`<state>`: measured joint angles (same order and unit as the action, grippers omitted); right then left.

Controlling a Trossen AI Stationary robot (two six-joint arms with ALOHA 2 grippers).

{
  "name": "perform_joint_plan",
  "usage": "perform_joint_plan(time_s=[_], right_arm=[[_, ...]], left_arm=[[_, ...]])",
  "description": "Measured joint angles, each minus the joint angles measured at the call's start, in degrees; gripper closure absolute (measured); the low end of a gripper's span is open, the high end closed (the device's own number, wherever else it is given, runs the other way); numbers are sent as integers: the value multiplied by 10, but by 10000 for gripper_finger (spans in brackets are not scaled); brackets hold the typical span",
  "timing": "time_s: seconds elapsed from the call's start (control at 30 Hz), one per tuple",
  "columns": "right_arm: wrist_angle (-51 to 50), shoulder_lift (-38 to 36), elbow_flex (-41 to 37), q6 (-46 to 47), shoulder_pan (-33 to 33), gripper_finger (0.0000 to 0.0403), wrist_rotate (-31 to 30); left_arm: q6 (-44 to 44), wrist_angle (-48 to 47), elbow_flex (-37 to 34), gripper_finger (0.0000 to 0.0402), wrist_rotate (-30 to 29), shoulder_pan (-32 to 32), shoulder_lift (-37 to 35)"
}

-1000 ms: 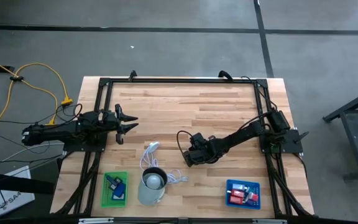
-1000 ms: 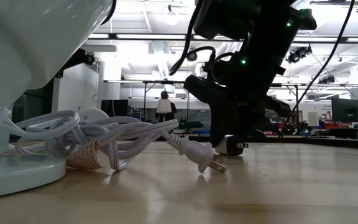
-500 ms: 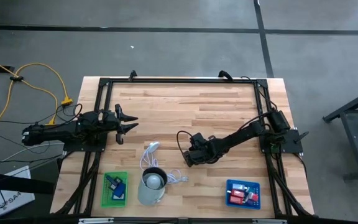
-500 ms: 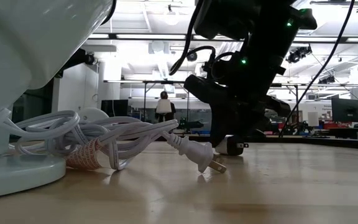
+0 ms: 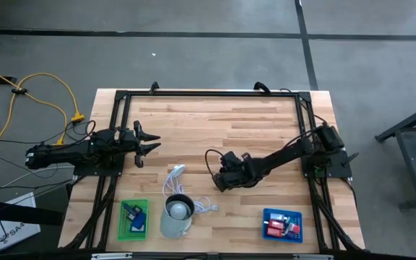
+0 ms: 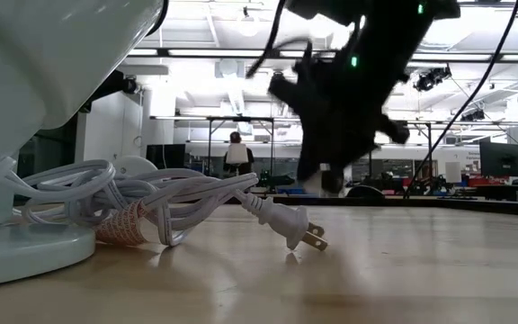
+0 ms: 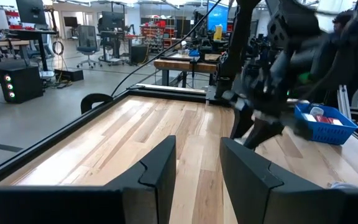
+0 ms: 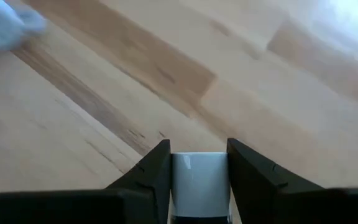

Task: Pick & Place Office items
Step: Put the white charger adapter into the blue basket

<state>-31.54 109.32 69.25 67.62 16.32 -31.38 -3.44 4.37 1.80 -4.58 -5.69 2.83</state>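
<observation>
My right gripper (image 5: 219, 182) hangs over the middle of the table, shut on a small white office item (image 8: 199, 177). In the low view that piece (image 6: 318, 183) shows under the dark fingers, clear of the wood. Other office items lie in two trays: blue ones in the green tray (image 5: 133, 220), red and pink ones in the blue tray (image 5: 282, 225). My left gripper (image 5: 150, 144) waits at the table's left side, open, with nothing between its fingers (image 7: 160, 168). My right gripper pinches the white piece by its two opposite sides (image 8: 178, 177) between both fingers. The fingers slant down from the table's right side. The piece sits lifted clear of the table.
A pale lamp (image 5: 178, 215) stands near the front edge between the trays. A white coiled cable (image 5: 173, 177) lies behind the lamp, its plug (image 6: 293, 230) pointing toward the right gripper. Bare wood stretches across the far half of the table.
My right gripper has risen from the tabletop and rolled a little. The white piece has gone up with it and now hangs clear of the wood.
</observation>
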Motion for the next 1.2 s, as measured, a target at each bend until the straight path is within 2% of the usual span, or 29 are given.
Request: perform_joint_plan(time_s=[0.4,0.6,0.77,1.0,1.2], right_arm=[[-6,-136,1,-116,0,281,-70],[-14,-142,0,-124,11,280,-75],[-17,-143,0,-119,46,280,-79],[-53,-148,1,-38,142,281,-129],[-143,-148,1,120,237,279,-136]], left_arm=[[0,0,0,281,0,0,0],[0,0,0,281,0,0,0],[0,0,0,281,0,0,0],[0,0,0,281,0,0,0],[0,0,0,281,0,0,0]])
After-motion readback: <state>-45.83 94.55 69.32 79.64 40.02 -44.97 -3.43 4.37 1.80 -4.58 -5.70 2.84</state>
